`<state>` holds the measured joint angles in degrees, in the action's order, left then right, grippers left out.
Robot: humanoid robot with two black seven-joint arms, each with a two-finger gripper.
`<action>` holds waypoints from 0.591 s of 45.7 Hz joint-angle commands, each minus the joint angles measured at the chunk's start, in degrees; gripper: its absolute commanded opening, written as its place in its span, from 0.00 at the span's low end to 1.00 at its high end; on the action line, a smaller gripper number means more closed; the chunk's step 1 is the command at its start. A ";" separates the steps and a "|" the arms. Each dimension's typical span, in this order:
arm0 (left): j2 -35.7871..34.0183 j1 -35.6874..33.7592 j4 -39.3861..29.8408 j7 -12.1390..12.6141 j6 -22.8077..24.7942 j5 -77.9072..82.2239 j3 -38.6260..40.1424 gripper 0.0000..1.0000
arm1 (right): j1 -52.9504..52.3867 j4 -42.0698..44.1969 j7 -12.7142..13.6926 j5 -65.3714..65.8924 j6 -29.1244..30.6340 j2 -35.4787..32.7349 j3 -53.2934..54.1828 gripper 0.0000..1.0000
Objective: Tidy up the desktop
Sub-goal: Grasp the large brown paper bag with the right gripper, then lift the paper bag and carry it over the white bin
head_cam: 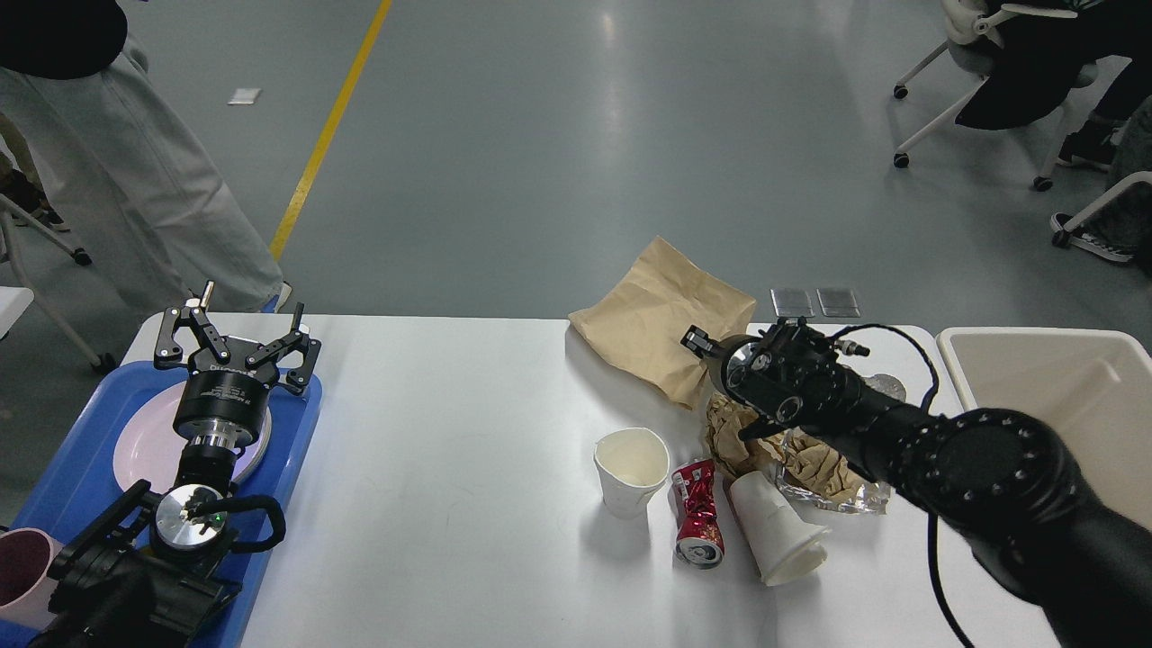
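R gripper (697, 343) at flat tan paper bag (661, 319), seems pinching its near-R edge, can't confirm | bag on white desktop (432, 423) far edge, long axis 10–4 o'clock | beige bin (1053, 405) at 3 o'clock, my R arm nearer | L gripper (236, 335) wide open, empty, over blue tray (54, 468).

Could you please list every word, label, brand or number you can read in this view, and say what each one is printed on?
Nothing can be read with confidence.
Left tool: white lettering on its black body, too small to read.
Crushed red can: white print on the red skin, too crumpled and blurred to read.
Brown paper bag, upright paper cup, tipped paper cup: no print visible.
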<state>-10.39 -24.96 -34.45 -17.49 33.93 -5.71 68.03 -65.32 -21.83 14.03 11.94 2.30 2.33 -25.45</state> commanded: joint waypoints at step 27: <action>0.01 0.00 0.00 0.00 -0.01 0.00 0.00 0.96 | -53.31 -48.21 5.13 -10.71 24.85 -21.40 -35.70 0.00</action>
<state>-10.39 -24.96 -34.45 -17.49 33.93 -5.71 68.03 -107.44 -63.49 19.69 4.78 19.31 -19.02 -53.36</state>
